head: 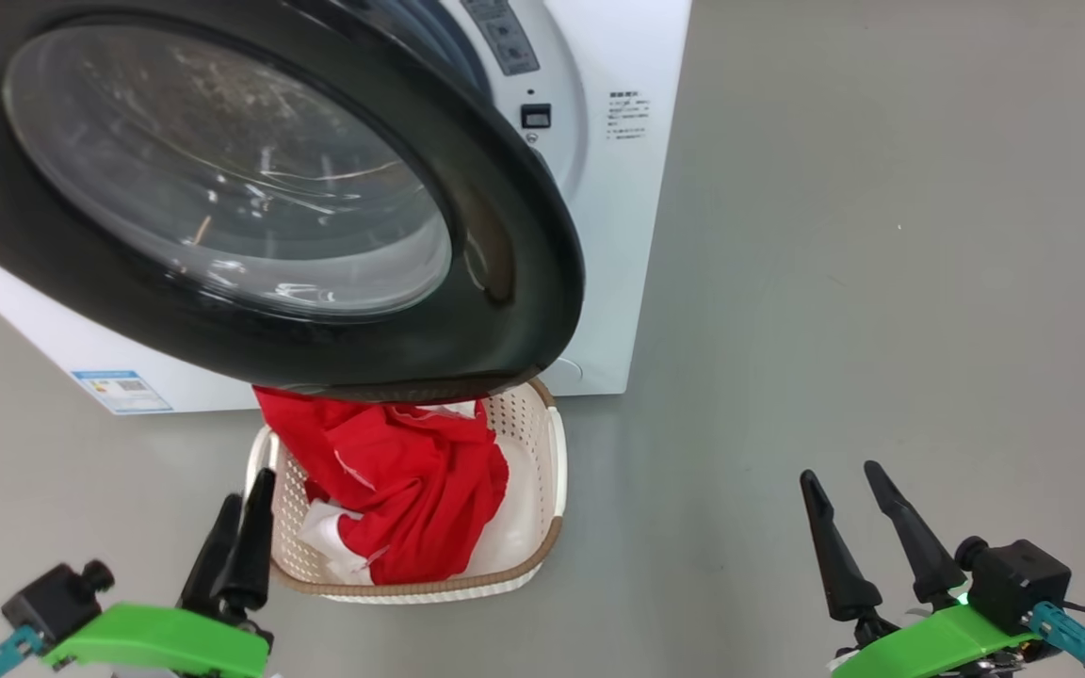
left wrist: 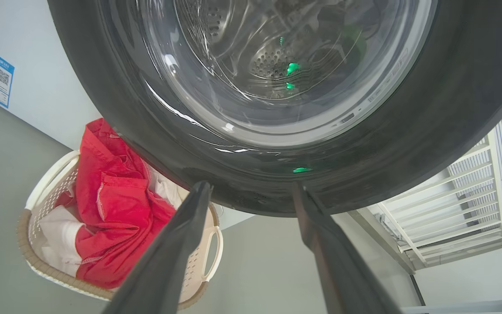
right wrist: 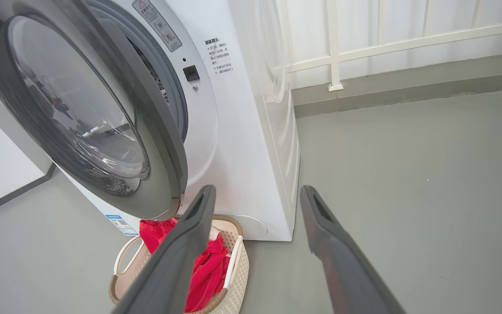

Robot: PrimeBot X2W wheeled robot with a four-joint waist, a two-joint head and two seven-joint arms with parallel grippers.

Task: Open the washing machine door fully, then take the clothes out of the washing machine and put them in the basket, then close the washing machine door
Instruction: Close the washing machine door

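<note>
Clothes (head: 411,490) are heaped in the basket (head: 557,452), red with white bits showing, the top of the pile tucked under the door's lower edge. The basket sits on the floor right in front of the washing machine (head: 618,235), directly below the opening, I'd guess so the load drops straight in. The washing machine door (head: 251,188) is swung out over the basket and hides its back part. Left gripper (head: 251,485) is held up at door height; in the wrist view its fingers (left wrist: 181,244) are spread with nothing between them, aimed at the door's black rim. Right gripper (head: 839,473) is parked well off to the right over bare floor, also spread and empty. Unloading looks done and the door close is what's left; the left arm is in front of the door's outer face, a workable spot to push from. Writing: blue label sticker (head: 121,391) low on the cabinet with a QR code, a Chinese text block (right wrist: 218,56) beside the latch socket (head: 535,116), and a red-triangle warning sticker (right wrist: 157,24) by the gasket. All are too small to read. No brand name visible.
</note>
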